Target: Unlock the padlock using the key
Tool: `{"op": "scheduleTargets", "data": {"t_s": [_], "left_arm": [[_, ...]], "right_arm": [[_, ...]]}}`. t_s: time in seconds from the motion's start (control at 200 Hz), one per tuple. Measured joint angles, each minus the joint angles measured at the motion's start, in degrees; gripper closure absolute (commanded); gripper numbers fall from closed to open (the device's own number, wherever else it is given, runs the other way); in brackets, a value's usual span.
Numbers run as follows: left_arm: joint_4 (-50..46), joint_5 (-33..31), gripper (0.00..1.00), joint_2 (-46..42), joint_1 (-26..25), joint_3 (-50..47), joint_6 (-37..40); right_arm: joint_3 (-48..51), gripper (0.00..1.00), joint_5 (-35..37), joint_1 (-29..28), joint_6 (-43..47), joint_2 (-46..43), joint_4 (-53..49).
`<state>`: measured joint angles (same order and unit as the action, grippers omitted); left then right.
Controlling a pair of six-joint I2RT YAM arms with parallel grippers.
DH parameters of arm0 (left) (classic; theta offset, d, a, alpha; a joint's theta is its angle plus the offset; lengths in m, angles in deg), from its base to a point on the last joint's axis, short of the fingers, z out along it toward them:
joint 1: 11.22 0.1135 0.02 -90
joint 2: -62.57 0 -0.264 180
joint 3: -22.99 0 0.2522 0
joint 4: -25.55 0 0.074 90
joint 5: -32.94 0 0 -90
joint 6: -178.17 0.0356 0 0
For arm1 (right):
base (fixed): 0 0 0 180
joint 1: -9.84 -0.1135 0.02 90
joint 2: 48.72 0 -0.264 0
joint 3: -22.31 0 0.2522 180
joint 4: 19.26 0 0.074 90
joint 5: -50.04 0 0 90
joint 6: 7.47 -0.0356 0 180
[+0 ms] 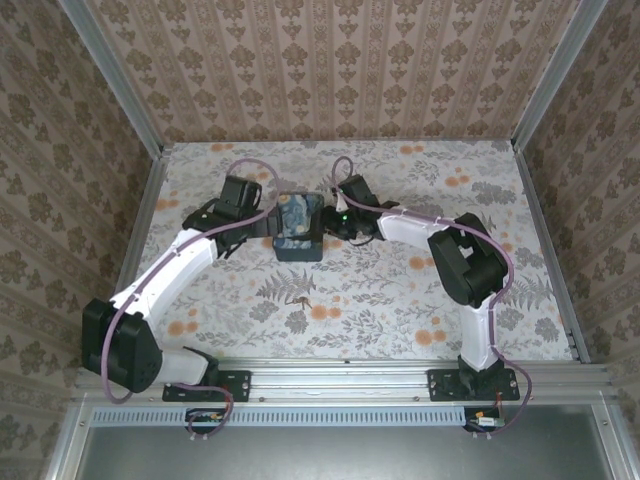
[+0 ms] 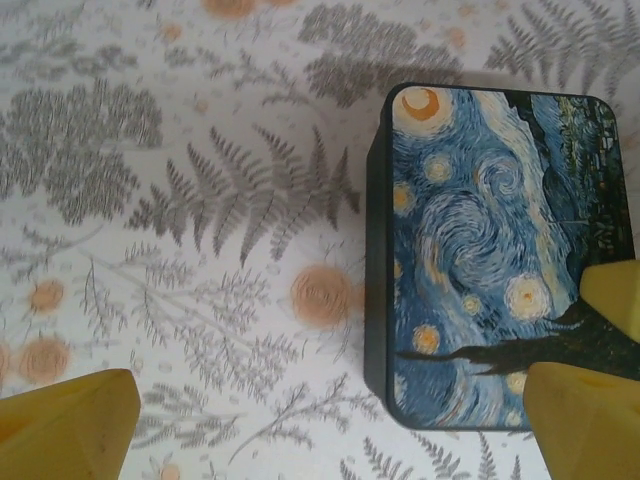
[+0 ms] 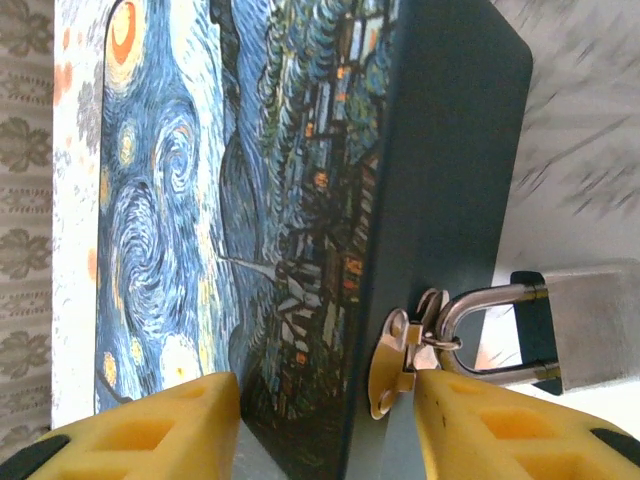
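The grey padlock (image 3: 600,325) lies beside the dark blue swirl-patterned box (image 1: 298,225), its shackle (image 3: 480,300) threaded through the box's metal hasp (image 3: 398,365). My right gripper (image 3: 328,390) is open, its yellow fingers half apart. They straddle the box's edge (image 3: 380,300), one finger over the painted lid and the other against the hasp. It sits at the box's right side (image 1: 338,218). On the box's left, my left gripper (image 1: 258,225) stands wide open (image 2: 335,385). Its right finger (image 2: 585,425) hangs over the lid (image 2: 480,250). The key is on the tablecloth in front of the box.
The fern-and-flower tablecloth (image 1: 380,290) covers the table. Patterned walls (image 1: 330,60) with metal corner posts close in the back and both sides. A metal rail (image 1: 340,372) with both arm bases runs along the near edge.
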<state>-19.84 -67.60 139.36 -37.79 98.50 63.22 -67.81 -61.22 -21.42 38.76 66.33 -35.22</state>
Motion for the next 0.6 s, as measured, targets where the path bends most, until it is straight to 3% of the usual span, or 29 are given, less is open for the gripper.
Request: {"op": "scheduleTargets", "data": {"t_s": [0.145,0.255,0.505,0.6], "left_arm": [[-2.89,0.0,0.01,-2.6,0.0,-4.24,-3.89],[-4.94,0.07,0.01,-5.05,0.13,-7.28,-6.62],[-8.13,4.9,0.02,-9.6,8.17,-8.61,-9.53],[-9.51,6.99,0.03,-10.69,10.03,-8.87,-9.62]], "right_arm": [[2.64,0.4,-0.61,-1.18,-3.02,-1.92,0.63],[4.13,0.37,-0.55,-0.98,0.37,-6.27,-3.28],[7.37,0.62,-1.6,-2.58,17.4,-18.62,-13.09],[10.45,0.64,-1.9,-6.69,21.27,-18.67,-14.29]]}}
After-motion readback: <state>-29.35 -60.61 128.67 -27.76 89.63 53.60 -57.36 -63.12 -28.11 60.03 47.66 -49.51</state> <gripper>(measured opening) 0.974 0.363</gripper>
